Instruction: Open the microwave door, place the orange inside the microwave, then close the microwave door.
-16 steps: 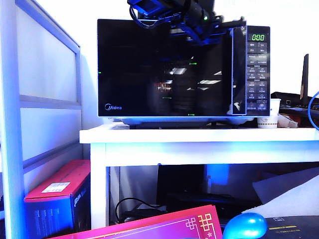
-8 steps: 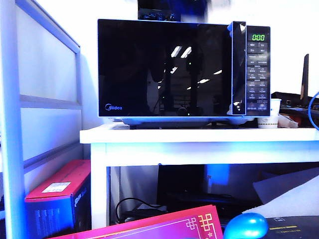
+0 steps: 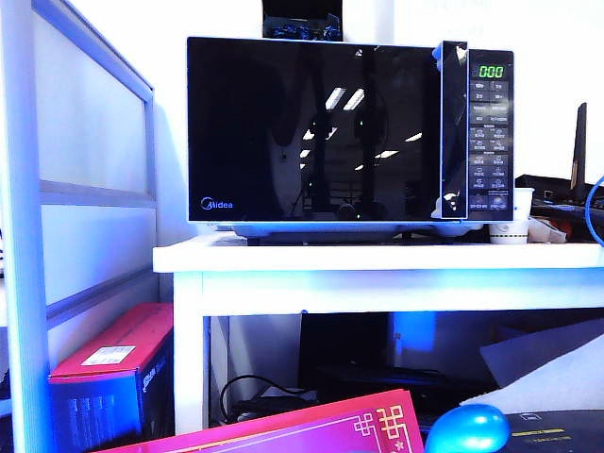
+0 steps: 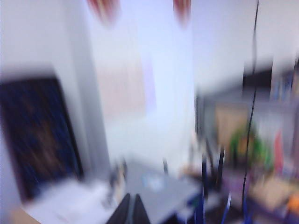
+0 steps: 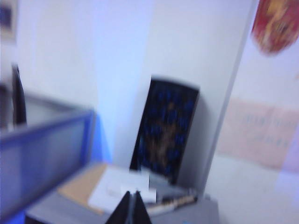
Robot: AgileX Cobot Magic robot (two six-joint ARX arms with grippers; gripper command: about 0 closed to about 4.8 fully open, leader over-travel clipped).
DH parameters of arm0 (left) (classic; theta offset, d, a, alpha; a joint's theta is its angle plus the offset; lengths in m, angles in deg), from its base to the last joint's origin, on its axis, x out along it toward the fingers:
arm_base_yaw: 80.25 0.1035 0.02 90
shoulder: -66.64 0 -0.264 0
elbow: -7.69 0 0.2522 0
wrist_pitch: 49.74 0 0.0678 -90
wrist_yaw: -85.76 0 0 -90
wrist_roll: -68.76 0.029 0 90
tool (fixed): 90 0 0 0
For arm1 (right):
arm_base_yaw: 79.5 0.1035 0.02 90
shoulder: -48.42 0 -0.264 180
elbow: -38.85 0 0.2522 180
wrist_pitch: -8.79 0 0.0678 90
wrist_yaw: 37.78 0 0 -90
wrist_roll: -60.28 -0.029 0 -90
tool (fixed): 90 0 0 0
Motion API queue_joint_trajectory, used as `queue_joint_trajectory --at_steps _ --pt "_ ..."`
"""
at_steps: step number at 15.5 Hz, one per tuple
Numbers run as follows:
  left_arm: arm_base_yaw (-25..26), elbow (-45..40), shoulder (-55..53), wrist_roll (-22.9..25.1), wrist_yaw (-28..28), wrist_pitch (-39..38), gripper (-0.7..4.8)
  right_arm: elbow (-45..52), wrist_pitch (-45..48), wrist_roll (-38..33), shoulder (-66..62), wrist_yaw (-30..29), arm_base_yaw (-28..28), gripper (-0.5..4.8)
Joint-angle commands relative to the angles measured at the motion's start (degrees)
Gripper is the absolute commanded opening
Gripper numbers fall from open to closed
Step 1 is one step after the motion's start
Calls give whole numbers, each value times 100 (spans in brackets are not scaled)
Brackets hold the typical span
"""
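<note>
Microwave: black Midea unit, sits on white tabletop, ext. view. Green display top right reads 000, button panel below it.

Microwave door: glossy black glass, flush w/ front, i.e. closed; vertical handle strip along its right edge; white logo lower left corner. Reflects ceiling lights.

Orange: not visible in any view; position can't be told.

Left tool: only in left wrist view, fingertips pressed together, nothing between them. View heavily blurred; dark panel and grey surface behind.

Right tool: only in right wrist view, tips pressed together, empty. Behind it a dark patterned panel leaning at a wall, papers on a grey surface.

Misc., ext. view: white paper cup just beside microwave's right side; blue egg-shaped object low in foreground; red box under tabletop, left; red card w/ gold pattern at bottom edge.
</note>
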Motion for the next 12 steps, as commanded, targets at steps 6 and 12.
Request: queue_joint_trajectory --at_steps 6,12 --pt "-7 2 2914 90 26 -2802 16 -31 -1746 -319 1937 -57 7 -1" --pt "2 -236 4024 -138 146 -5136 10 1266 -2850 -232 3071 -168 0 -1"
